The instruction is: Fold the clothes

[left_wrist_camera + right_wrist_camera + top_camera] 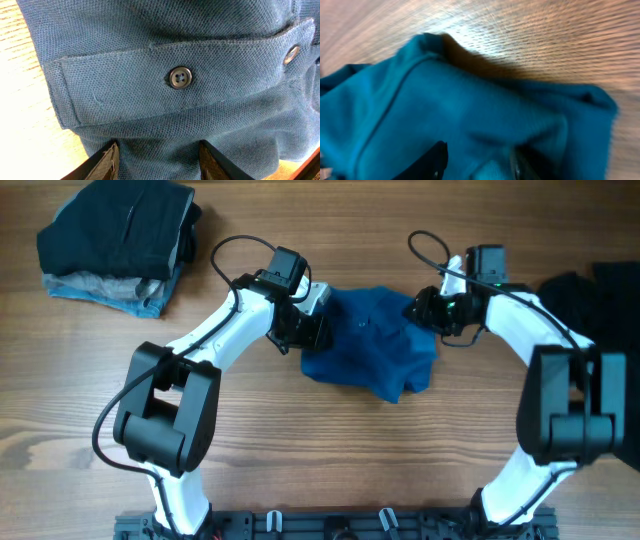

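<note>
A blue polo shirt point(370, 345) lies crumpled on the wooden table between my two arms. My left gripper point(312, 330) is at its left edge. In the left wrist view its fingers point(157, 155) are apart over the cloth just below the button placket point(180, 77). My right gripper point(428, 310) is at the shirt's upper right corner. In the right wrist view its fingers point(477, 162) are closing on a raised bunch of the shirt point(470, 115); that view is blurred.
A stack of folded dark and grey clothes point(120, 245) sits at the back left. A dark pile of garments point(590, 295) lies at the right edge. Bare wood point(330, 450) runs along the front.
</note>
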